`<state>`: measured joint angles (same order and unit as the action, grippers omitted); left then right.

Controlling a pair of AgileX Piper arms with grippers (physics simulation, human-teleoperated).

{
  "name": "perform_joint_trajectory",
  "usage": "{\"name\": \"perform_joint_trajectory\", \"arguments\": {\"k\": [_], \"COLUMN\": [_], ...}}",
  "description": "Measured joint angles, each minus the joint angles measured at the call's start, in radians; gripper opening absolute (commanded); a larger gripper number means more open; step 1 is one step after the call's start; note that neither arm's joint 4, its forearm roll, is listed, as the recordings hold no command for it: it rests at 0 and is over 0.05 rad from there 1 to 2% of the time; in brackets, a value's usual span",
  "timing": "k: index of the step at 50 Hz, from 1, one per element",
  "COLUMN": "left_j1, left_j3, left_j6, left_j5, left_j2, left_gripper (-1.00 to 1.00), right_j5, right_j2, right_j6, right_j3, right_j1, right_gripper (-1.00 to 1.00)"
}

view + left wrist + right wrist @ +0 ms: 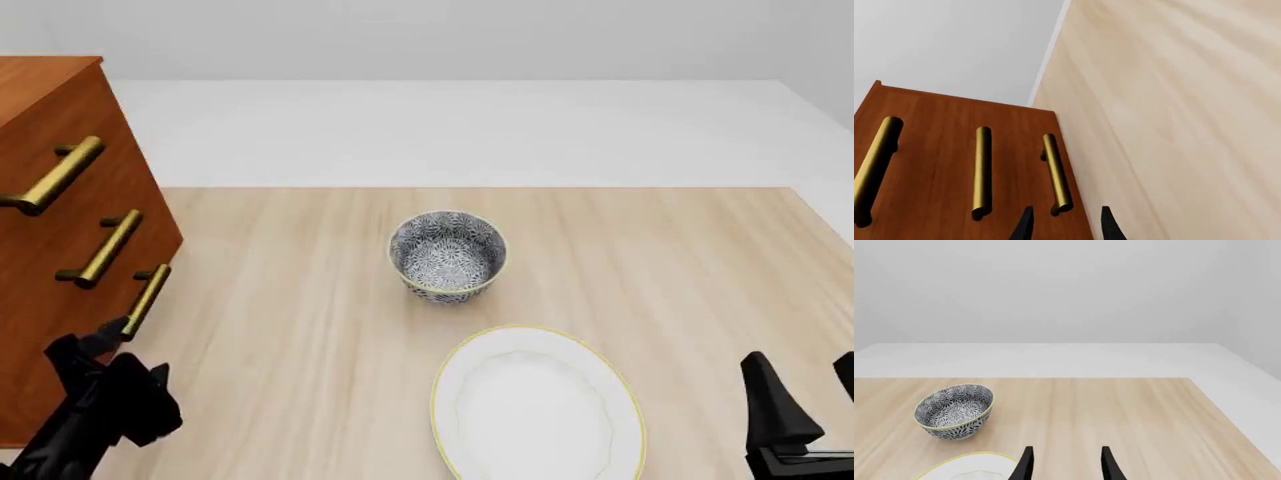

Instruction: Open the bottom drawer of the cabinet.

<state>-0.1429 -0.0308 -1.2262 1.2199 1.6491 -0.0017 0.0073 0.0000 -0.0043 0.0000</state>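
The reddish-brown cabinet (54, 110) stands at the table's left edge with three brass bar handles on its front. The bottom drawer (74, 325) sits flush with the front, and its handle (146, 298) is the lowest, nearest the tabletop. My left gripper (110, 337) is open right at that handle's near end. In the left wrist view the bottom handle (1056, 172) ends just ahead of the gap of my left gripper (1066, 222), and the fingers are not closed on it. My right gripper (801, 395) hovers open at the front right, holding nothing.
A patterned blue-and-white bowl (447, 253) stands mid-table. A white oval plate (537, 405) with a yellow rim lies in front of it. The right wrist view shows the bowl (954, 411) and the plate's edge (971, 467). The tabletop (667, 260) ends at a pale floor beyond.
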Motion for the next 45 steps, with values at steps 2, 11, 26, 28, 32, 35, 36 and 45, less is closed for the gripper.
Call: {"name": "perform_joint_trajectory", "arguments": {"k": [2, 11, 26, 28, 32, 35, 36, 45], "left_j1": [-0.003, -0.014, -0.038, -0.041, -0.044, -0.046, -0.047, -0.053], "left_j3": [-0.004, -0.020, -0.056, -0.062, -0.073, -0.081, -0.084, -0.107], "left_j6": [0.000, -0.002, -0.006, -0.007, -0.007, -0.008, -0.008, -0.010], "left_j5": [0.000, 0.000, 0.000, 0.000, 0.000, 0.000, 0.000, 0.000], "left_j2": [0.005, 0.025, 0.069, 0.076, 0.090, 0.100, 0.103, 0.131], "left_gripper": [1.00, 1.00, 1.00, 1.00, 1.00, 1.00, 1.00, 1.00], "right_j5": [0.000, 0.000, 0.000, 0.000, 0.000, 0.000, 0.000, 0.000], "right_j2": [0.000, 0.000, 0.000, 0.000, 0.000, 0.000, 0.000, 0.000], "right_j6": [0.000, 0.000, 0.000, 0.000, 0.000, 0.000, 0.000, 0.000], "right_j3": [0.000, 0.000, 0.000, 0.000, 0.000, 0.000, 0.000, 0.000], "right_j1": [0.000, 0.000, 0.000, 0.000, 0.000, 0.000, 0.000, 0.000], "right_gripper": [1.00, 1.00, 1.00, 1.00, 1.00, 1.00, 1.00, 1.00]}}
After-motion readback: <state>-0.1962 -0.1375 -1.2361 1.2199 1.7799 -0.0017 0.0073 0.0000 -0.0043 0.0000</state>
